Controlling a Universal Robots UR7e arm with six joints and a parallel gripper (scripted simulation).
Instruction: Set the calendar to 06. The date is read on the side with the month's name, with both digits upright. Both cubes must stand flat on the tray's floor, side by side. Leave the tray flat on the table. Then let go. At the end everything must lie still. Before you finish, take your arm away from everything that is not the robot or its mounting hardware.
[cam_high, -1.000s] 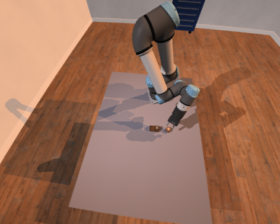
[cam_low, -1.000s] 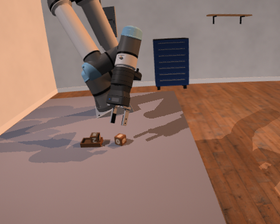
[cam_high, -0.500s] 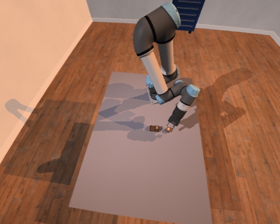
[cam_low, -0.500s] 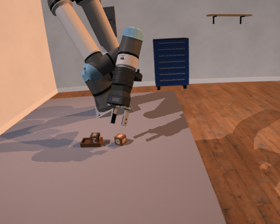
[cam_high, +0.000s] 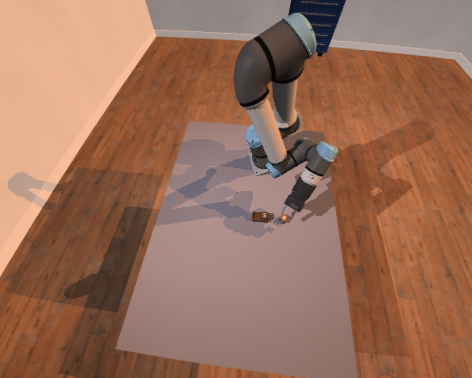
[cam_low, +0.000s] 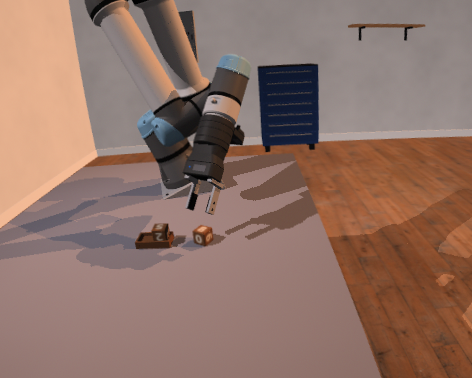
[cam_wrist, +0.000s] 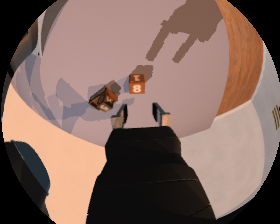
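Observation:
The small brown tray (cam_high: 255, 220) (cam_low: 145, 244) lies flat on the table. One cube (cam_high: 265, 215) (cam_low: 160, 232) (cam_wrist: 104, 106) stands in its right part in the exterior view, a 2 on its front face and what looks like a 5 on top. The tray's left part holds nothing. The other cube (cam_high: 284, 218) (cam_low: 203, 235) (cam_wrist: 137, 84) rests on the table to the right of the tray, apart from it. It shows a 0 in the exterior view, and an 8 and a 1 in the wrist view. My gripper (cam_high: 288, 212) (cam_low: 201, 209) (cam_wrist: 140, 106) is open and empty, tilted, above the loose cube.
A pale mat (cam_high: 240, 290) (cam_low: 200, 310) lies under the tray and the cubes. The arm's base stands behind them. A blue drawer cabinet (cam_low: 288, 105) stands by the back wall, with a wall shelf (cam_low: 386, 25) to its right. Arm shadows fall across the mat.

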